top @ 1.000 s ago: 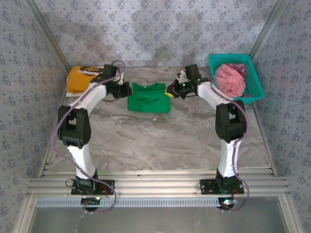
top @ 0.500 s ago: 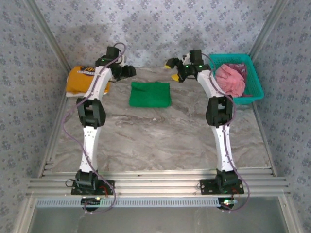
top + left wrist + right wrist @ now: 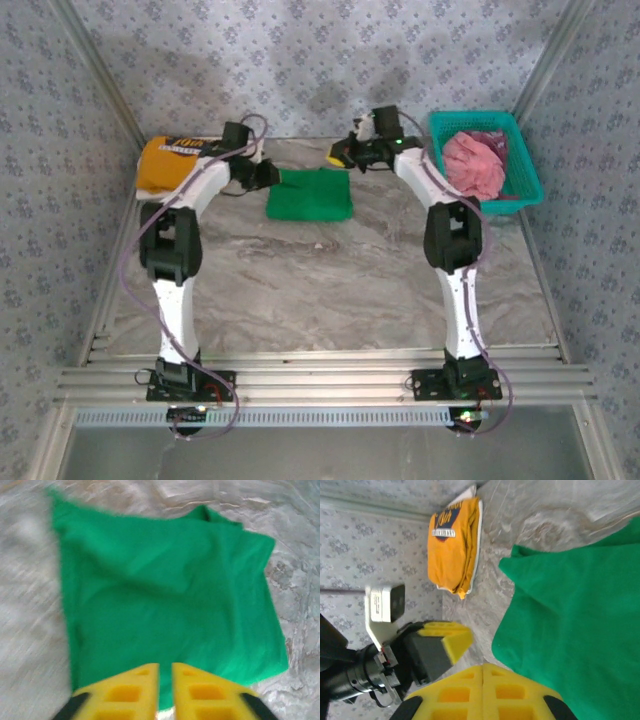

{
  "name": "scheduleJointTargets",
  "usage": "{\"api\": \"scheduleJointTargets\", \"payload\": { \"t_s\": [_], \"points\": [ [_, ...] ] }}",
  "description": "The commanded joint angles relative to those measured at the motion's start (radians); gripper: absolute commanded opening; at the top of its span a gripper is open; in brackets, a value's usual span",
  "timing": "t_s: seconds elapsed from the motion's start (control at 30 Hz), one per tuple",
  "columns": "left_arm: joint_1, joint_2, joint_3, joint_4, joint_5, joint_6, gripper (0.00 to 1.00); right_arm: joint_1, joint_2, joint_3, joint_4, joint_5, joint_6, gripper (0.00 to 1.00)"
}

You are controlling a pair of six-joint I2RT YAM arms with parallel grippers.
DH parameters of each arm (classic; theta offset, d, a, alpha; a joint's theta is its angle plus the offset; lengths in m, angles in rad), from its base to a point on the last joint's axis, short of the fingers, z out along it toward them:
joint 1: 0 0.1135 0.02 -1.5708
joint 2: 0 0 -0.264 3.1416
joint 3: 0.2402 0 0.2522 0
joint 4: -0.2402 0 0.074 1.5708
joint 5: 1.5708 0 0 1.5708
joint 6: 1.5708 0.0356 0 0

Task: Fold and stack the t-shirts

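On the marble table, green tee lies folded — both tools pinched empty, edges blurred.

Likely a lab test cell: patterned fabric walls, aluminium frame rails, marble-look table.

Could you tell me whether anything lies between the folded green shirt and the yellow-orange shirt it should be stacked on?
Only the left gripper sits between the green shirt and the yellow-orange shirt; otherwise bare table.
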Motion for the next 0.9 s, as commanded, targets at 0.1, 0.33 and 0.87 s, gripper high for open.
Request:
{"api": "scheduleJointTargets", "payload": {
  "t_s": [0.1,0.33,0.87],
  "points": [
    [-0.065,0.280,0.370,-0.130,0.062,0.049,0.05,0.045,0.137,0.040,0.034,0.011,0.032,0.00],
    [0.000,0.478,0.589,-0.183,-0.004,-0.022,0.05,0.072,0.158,-0.139,0.093,0.073,0.002,0.00],
    [0.072,0.405,0.823,-0.213,0.023,-0.059,0.06,0.064,0.142,-0.222,0.081,0.126,-0.067,0.00]
  ]
}}
